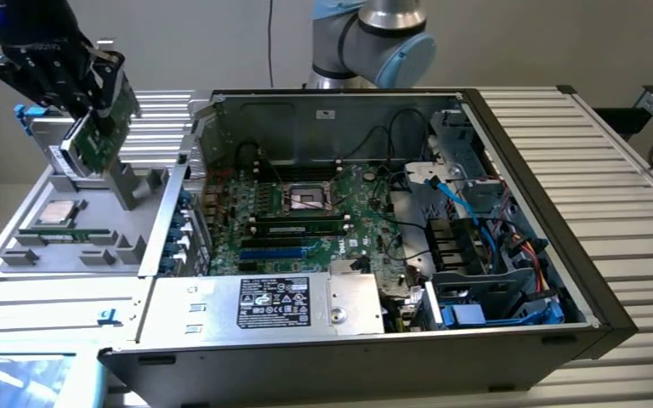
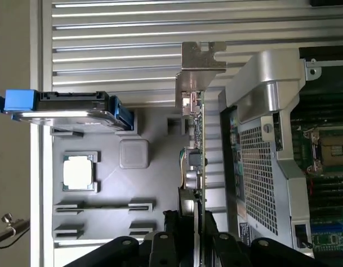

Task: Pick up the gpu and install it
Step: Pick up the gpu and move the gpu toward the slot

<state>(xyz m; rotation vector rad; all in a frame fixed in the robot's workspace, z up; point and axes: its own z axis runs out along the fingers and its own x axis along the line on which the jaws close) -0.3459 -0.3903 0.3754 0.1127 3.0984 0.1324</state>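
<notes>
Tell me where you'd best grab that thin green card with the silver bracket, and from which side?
Probably by its upper edge, from above, a finger on each flat face. The gpu stands on edge and is thin, so only its faces offer flat hold; the silver bracket at one end is left clear. The pincer grips it that way here.

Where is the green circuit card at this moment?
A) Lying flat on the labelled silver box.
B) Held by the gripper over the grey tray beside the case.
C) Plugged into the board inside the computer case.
B: the gripper is clamped on the gpu, which hangs over the grey tray, outside the open computer case.
</notes>
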